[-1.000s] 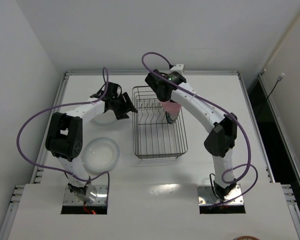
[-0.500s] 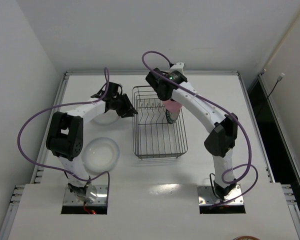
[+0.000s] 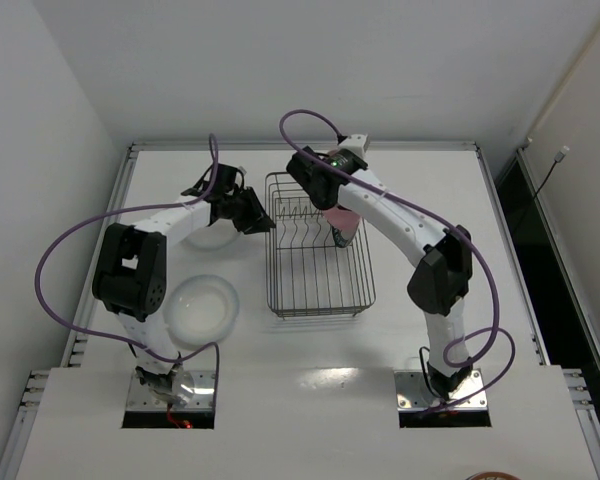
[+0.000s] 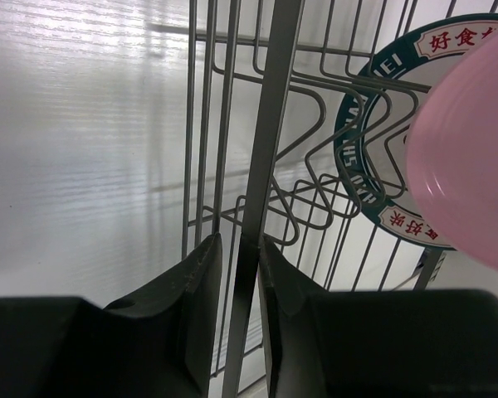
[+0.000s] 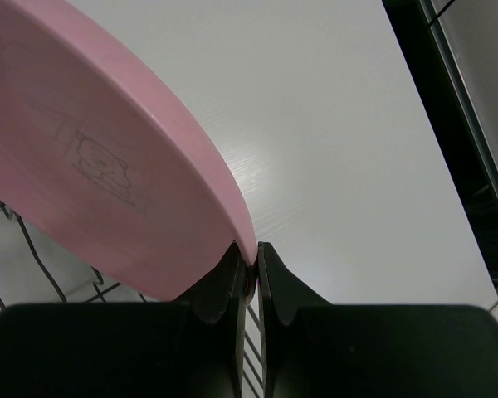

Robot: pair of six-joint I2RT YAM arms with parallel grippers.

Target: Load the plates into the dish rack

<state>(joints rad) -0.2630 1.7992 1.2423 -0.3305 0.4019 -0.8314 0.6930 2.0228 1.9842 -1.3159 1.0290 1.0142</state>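
right gripper [image 5: 247, 253] clamped on the pink plate [image 5: 91, 166] rim. Plate hangs on edge over the dish rack [image 3: 280, 290] far-right corner, just beside the patterned plate [image 4: 396, 217] standing in the tines. Free slots are to the left, so the move is left. left gripper [image 4: 239, 257] narrow around the rack's left top wire.

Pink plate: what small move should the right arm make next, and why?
Probably move it slightly left, over the free slots in the rack beside the patterned plate: the right gripper holds the pink plate by its rim above it, and the left gripper clamps its edge wire.
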